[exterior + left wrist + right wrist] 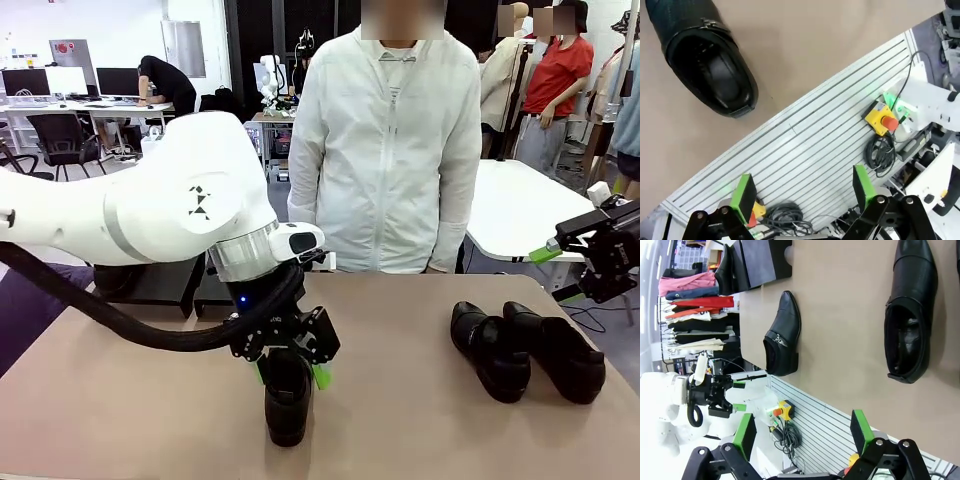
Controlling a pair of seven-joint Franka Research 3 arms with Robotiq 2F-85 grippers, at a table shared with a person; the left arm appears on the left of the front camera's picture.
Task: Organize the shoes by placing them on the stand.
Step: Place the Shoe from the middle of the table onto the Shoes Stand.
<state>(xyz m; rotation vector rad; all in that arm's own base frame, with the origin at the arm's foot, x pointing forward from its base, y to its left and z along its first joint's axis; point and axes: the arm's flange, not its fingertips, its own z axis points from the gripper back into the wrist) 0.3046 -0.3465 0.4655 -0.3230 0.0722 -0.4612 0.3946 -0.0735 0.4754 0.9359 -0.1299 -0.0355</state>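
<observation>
**Front view.** The left arm point(150, 215) enters from the left. Its tool, the left tool point(289, 374), hangs over the near middle of the counter point(420, 430), on the robot's side of the near shoe point(287, 412). This shoe stands on its sole with its heel towards the near edge. The right pair point(525, 352) lies side by side on the right half of the counter. The right tool point(558, 276) hovers at the right edge, above and apart from that pair. The stand point(160, 285) sits at the far left of the counter, largely hidden behind the left arm. A person point(385, 150) in a white jacket stands at the far side.

**Left wrist view.** We see the left tool point(802, 176) released. Its green pads point(744, 197) stand wide apart with nothing between them, over the slatted base point(820, 145) beyond the counter's near edge. The near shoe point(705, 55) lies well clear of them.

**Right wrist view.** The right tool point(802, 415) is likewise released, its pads spread and empty. Beyond it we see one shoe of the right pair point(907, 315), then the near shoe point(782, 335), and the stand point(760, 260) at the far left corner. A fourth shoe point(726, 267) stands at the stand's left tray. We cannot tell whether it rests fully on it.
</observation>
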